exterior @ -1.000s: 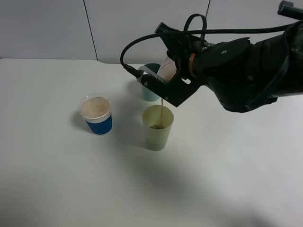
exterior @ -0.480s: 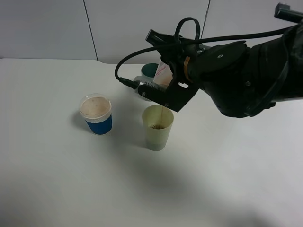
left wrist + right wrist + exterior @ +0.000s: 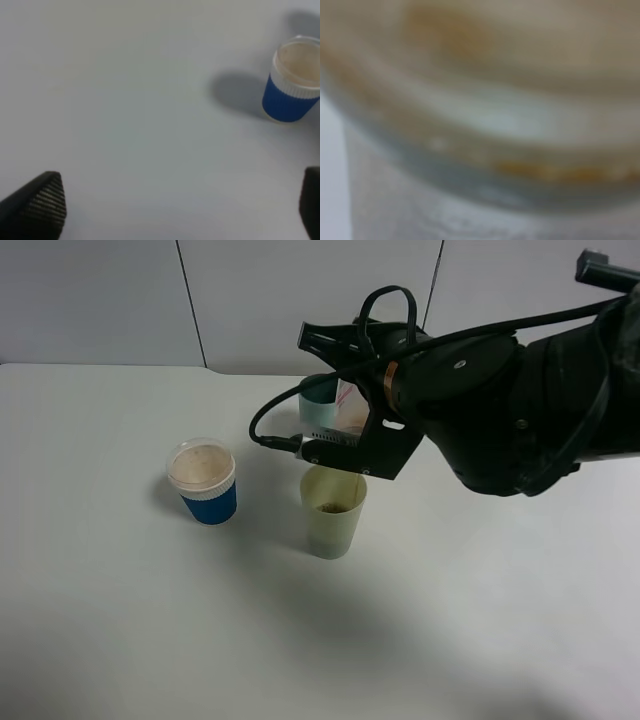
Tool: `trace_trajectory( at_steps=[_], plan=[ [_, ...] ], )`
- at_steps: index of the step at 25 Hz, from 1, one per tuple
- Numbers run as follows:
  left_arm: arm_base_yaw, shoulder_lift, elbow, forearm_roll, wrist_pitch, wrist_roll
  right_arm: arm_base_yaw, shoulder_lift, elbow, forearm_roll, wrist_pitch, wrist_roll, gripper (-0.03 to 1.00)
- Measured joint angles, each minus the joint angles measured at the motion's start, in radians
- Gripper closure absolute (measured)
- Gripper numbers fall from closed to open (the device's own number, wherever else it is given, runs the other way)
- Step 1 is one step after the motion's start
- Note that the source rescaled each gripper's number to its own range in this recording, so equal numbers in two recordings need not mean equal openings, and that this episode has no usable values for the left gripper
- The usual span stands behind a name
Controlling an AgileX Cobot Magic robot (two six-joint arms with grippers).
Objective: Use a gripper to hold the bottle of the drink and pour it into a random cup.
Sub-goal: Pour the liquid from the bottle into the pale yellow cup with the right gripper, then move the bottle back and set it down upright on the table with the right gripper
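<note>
Since one second ago the right gripper [image 3: 352, 428] has rolled further, so the bottle [image 3: 350, 400] is tipped more steeply, just above the cup [image 3: 333, 525]. Its claw is clamped on the bottle. The drink [image 3: 328, 507] lies in the cup (only a little). The left gripper [image 3: 180, 200] has its fingers wide apart.

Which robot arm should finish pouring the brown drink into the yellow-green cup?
Right: its black gripper holds the tilted clear plastic bottle above the pale yellow-green plastic cup. The left gripper hangs open and empty.
</note>
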Motion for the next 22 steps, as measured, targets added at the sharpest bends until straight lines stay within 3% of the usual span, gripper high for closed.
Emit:
trace_trajectory(
  at_steps=[9,13,16,22],
  plan=[
    [0.0,0.0,0.0,0.0,0.0,0.0,0.0,0.0,0.0,0.0,0.021,-0.061,0.97],
    [0.0,0.0,0.0,0.0,0.0,0.0,0.0,0.0,0.0,0.0,0.021,0.016,0.97],
    [0.0,0.0,0.0,0.0,0.0,0.0,0.0,0.0,0.0,0.0,0.02,0.179,0.97],
    [0.0,0.0,0.0,0.0,0.0,0.0,-0.006,0.0,0.0,0.0,0.003,0.729,0.97]
  ],
)
